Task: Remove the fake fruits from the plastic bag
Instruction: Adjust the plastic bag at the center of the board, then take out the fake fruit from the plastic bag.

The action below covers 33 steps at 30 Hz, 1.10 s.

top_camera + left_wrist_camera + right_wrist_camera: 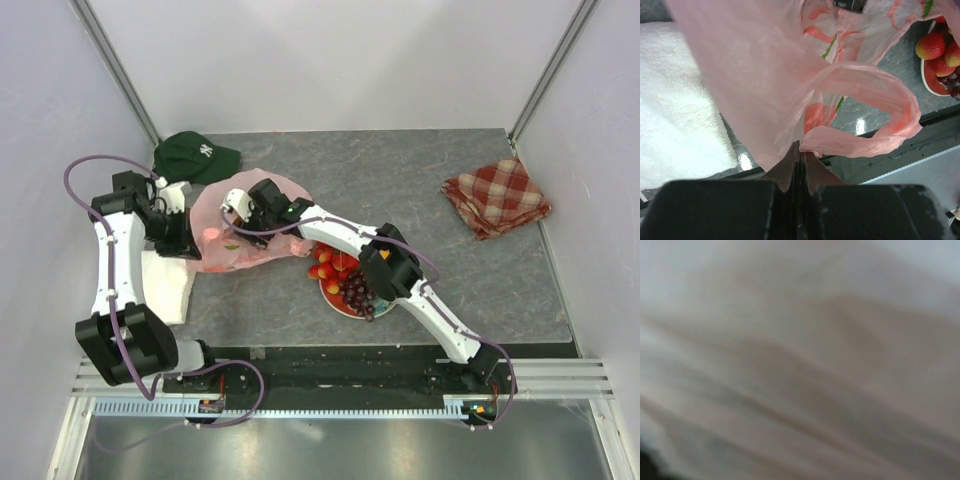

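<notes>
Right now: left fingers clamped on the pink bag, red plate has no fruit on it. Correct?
One thing is off. The left fingers are shut on the plastic bag, but the plate is not bare: strawberries and a grape bunch lie on it. The top external view shows this, and the left wrist view catches its edge too.
</notes>
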Available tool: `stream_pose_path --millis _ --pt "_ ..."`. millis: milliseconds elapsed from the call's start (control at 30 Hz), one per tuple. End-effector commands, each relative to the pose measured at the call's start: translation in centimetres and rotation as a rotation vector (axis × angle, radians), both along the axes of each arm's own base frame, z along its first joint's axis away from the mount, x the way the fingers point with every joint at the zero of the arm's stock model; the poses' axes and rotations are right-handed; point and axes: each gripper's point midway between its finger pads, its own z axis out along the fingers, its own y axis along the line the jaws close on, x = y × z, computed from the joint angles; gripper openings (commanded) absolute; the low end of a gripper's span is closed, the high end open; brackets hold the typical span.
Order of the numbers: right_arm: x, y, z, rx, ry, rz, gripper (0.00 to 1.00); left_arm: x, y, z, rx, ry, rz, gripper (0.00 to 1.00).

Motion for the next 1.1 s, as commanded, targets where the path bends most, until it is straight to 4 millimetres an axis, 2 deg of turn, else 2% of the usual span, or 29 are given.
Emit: stream_pose_path --millis 0,100,133,167,200,300,433,467,567,700,867,933,1067 --pt "3.8 1.4 6.4 0.158 -0.136 -0.058 0.75 -0.5 -0.3 -0.2 -0.017 -0.004 -0.050 0.02" --pt "4.2 1.9 8.0 0.221 -0.161 -0.042 0.80 -0.7 -0.4 -0.6 -0.021 0.009 -0.060 0.02" --pt "4.0 1.9 7.7 0.233 -0.152 -0.028 0.82 -0.8 -0.4 -0.7 -0.024 0.018 -0.063 0.02" --pt "3.6 2.8 8.5 0.283 -0.160 0.013 0.85 -0.7 -0.4 -0.9 -0.026 0.028 -0.064 0.01" --pt "3.4 3.1 8.5 0.300 -0.157 0.040 0.86 -0.6 -0.3 -0.9 -0.024 0.029 -0.062 0.01" --pt "2.7 4.5 7.7 0.340 -0.123 0.101 0.89 -0.6 -0.3 -1.1 -0.028 0.043 -0.059 0.02" --pt "2.7 5.9 5.3 0.374 -0.057 0.107 0.89 -0.4 -0.2 -0.8 -0.026 0.039 -0.054 0.02" --pt "2.7 6.1 5.0 0.368 -0.060 0.110 0.86 -0.3 -0.2 -0.7 -0.027 0.037 -0.053 0.01" --pt "3.9 6.3 4.8 0.373 -0.084 0.060 0.86 -0.4 -0.2 -0.5 -0.025 0.031 -0.049 0.02" --pt "4.0 5.8 3.7 0.314 -0.112 0.063 0.87 -0.4 -0.2 -0.1 -0.021 0.021 -0.048 0.02" --pt "3.8 5.1 2.9 0.262 -0.120 0.082 0.74 -0.2 -0.4 0.3 -0.030 0.004 -0.055 0.02" --pt "3.7 5.1 2.8 0.259 -0.120 0.096 0.66 0.0 -0.4 0.6 -0.030 -0.005 -0.054 0.02" --pt "3.7 5.4 2.9 0.264 -0.135 0.108 0.57 0.3 -0.3 0.7 -0.028 -0.005 -0.054 0.01"
